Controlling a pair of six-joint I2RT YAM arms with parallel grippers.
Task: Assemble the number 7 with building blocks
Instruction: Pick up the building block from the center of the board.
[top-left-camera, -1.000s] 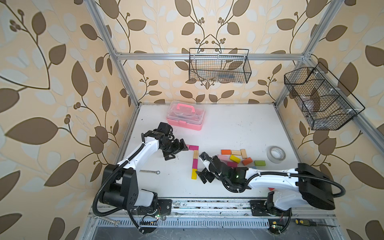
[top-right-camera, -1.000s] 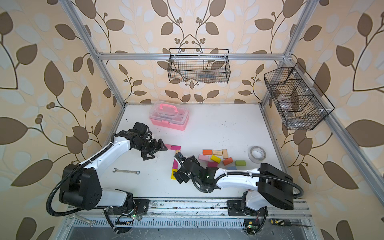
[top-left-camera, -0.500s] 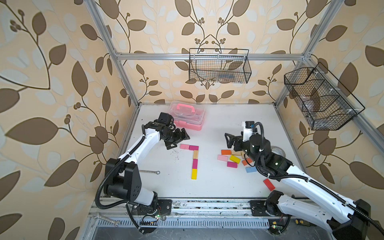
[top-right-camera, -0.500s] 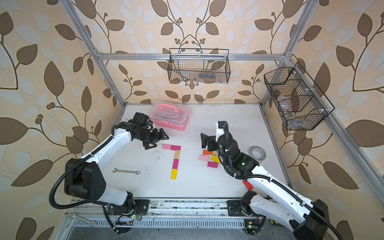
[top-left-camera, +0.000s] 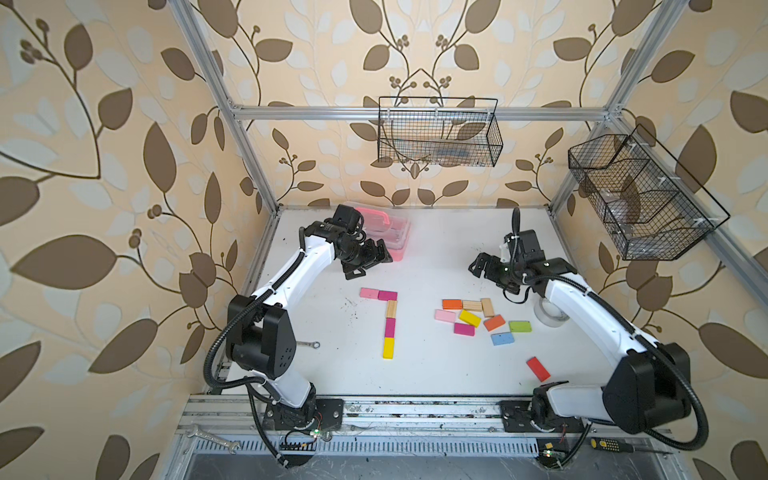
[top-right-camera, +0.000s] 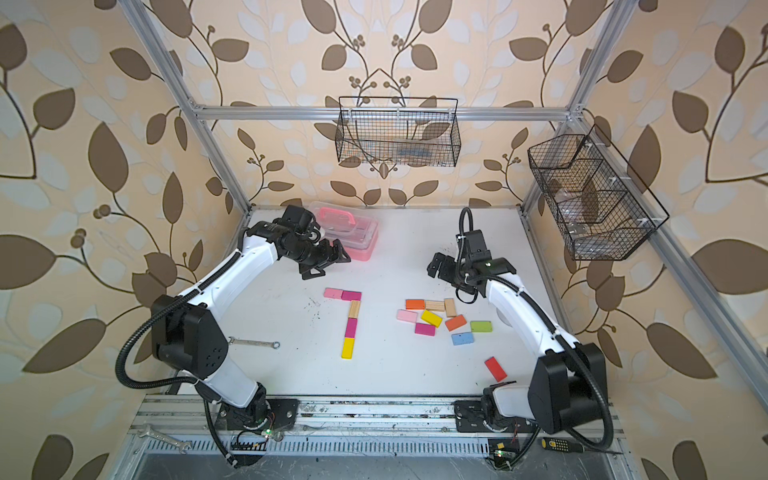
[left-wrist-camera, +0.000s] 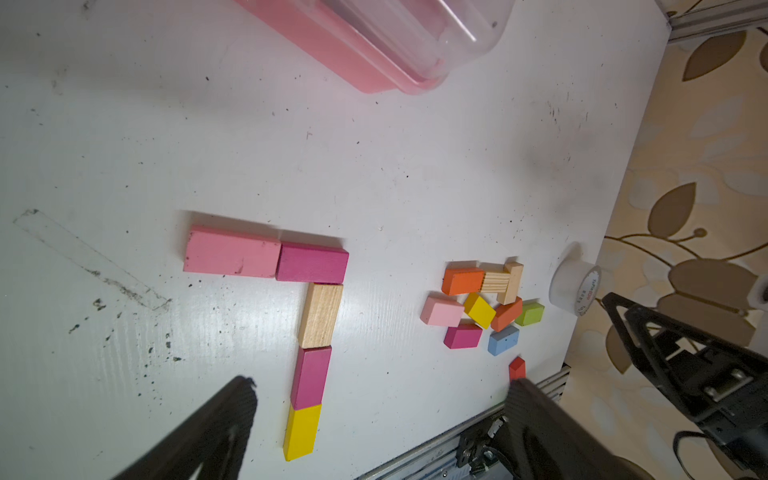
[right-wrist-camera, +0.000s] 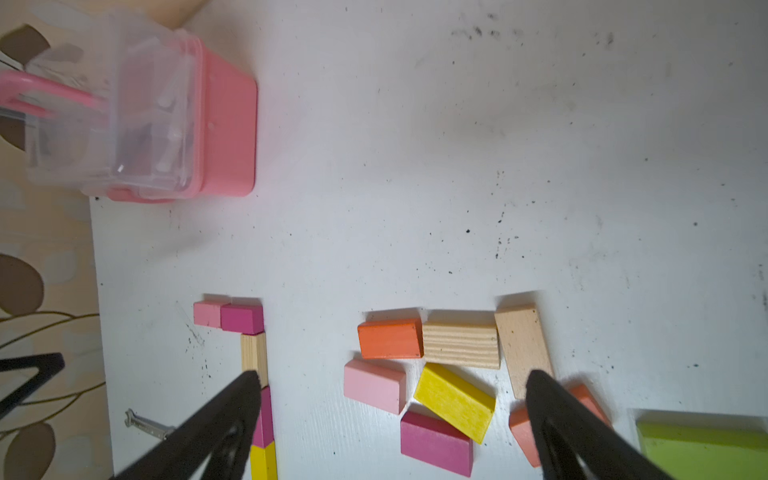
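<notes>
Seven (top-left-camera: 390, 308) looks finished: pink-and-magenta bar, then a wood, magenta and yellow stem. It lies flat on the bench (top-left-camera: 436, 249), the stem's long axis running front to back. Left fingers (left-wrist-camera: 216, 428) spread wide, empty, raised just behind the bar; this arm is nearer. Right fingers (right-wrist-camera: 561, 424) spread wide, empty, behind the loose blocks (top-left-camera: 469, 318), well apart from the figure. Probably nothing left to place.
</notes>
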